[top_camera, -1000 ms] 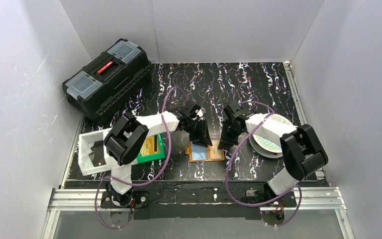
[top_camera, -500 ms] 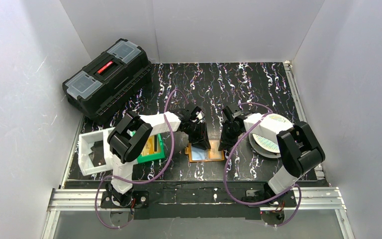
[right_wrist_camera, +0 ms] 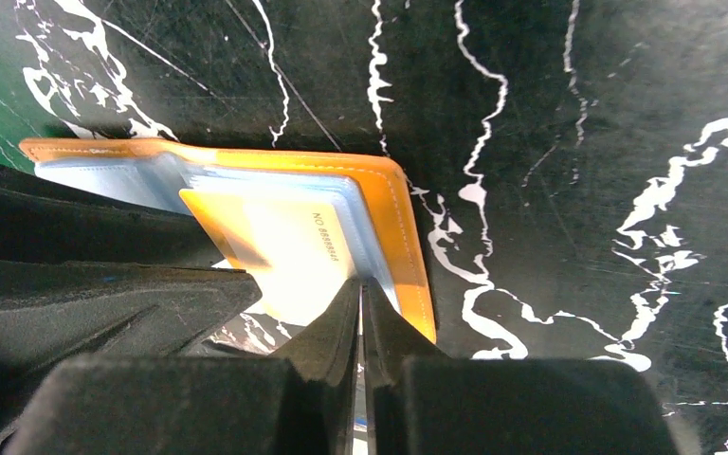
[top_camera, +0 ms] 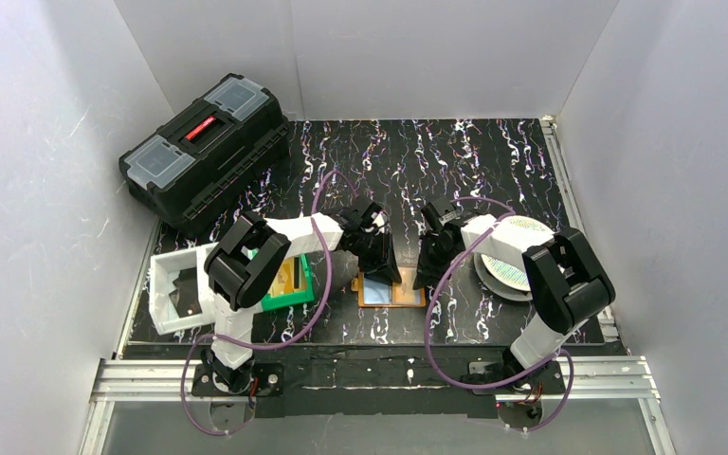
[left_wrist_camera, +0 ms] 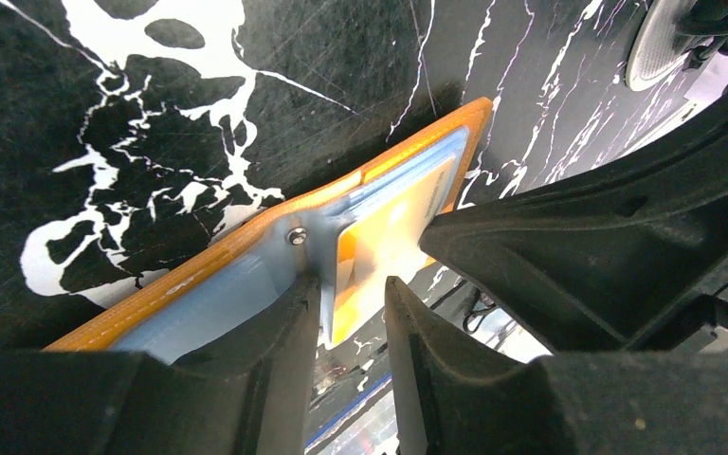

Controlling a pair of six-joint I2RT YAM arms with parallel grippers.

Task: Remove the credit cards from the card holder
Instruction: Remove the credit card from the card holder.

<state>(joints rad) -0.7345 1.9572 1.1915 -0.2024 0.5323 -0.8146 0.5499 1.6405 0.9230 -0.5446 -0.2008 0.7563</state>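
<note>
The orange card holder [top_camera: 393,296] lies open on the black marbled mat between my two grippers. It shows in the left wrist view [left_wrist_camera: 246,237] and in the right wrist view [right_wrist_camera: 393,213]. A gold-yellow credit card [right_wrist_camera: 284,251] sticks partway out of its clear pockets, also seen in the left wrist view [left_wrist_camera: 384,237]. My left gripper [left_wrist_camera: 353,313] is narrowly open, its fingers astride the card's edge and a clear pocket leaf. My right gripper [right_wrist_camera: 361,299] is shut on a thin clear pocket leaf at the holder's right side.
A black toolbox [top_camera: 204,147] stands at the back left. A white tray [top_camera: 163,289] holding a black card and a green bin [top_camera: 294,282] holding a gold card sit left of the holder. A round white patterned disc [top_camera: 521,258] lies to the right.
Both grippers have drawn in slightly closer over the card holder. The right gripper has shifted a little to the left.
</note>
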